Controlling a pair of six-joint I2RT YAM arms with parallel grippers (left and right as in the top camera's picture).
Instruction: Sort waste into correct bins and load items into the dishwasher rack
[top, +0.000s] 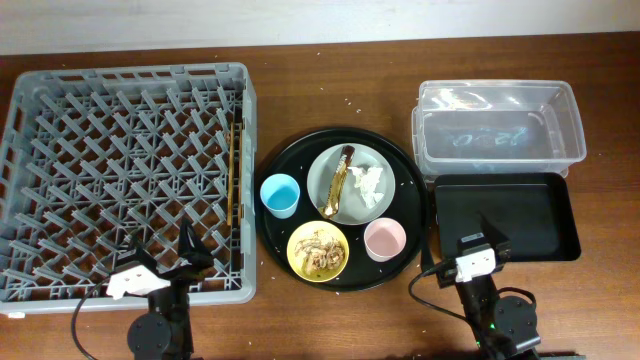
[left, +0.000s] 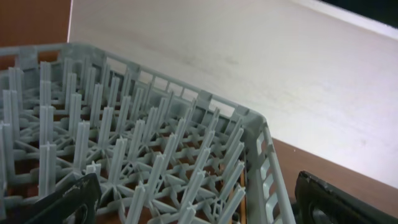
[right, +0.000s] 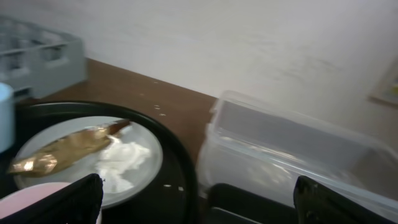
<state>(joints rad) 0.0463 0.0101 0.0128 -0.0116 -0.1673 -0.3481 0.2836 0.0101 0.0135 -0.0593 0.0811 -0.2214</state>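
Left hand (top: 163, 248): spread open, holding nothing, above the near right corner of the rack (top: 130, 170).
Right hand (right: 205, 205): spread open, holding nothing, above the near edge of the shallow black tray (top: 520, 210).
Round tray (top: 262, 215): sits on the bench (top: 330, 90) between the two hands and carries all the dishes.
Waste: the wrapper (top: 338, 182) and tissue (top: 368, 182) lie touching on the plate (top: 322, 172); the food scraps (top: 320, 250) sit in the yellow bowl (top: 295, 240).
Cups: the blue cup (top: 279, 195) stands at the plate's left and the pink cup (top: 384, 240) at its near right, both just beside it.
Bins: the clear tub (top: 498, 88) is behind the shallow black tray, both to the right of the round tray.
Risk, crowding: a wide-open hand reaching for the wrapper could knock the pink cup over.
Risk, mixed grab: wrapper and tissue touch, so a pinch may lift both and send one to the wrong bin.
Risk, slip: the wrapper looks shiny and flat, so the fingers may skid off it.
Risk, spill: tilting the bowl early would scatter loose grains over the tray.
Risk, order: racking a dish before it is emptied would drop waste among the pegs.
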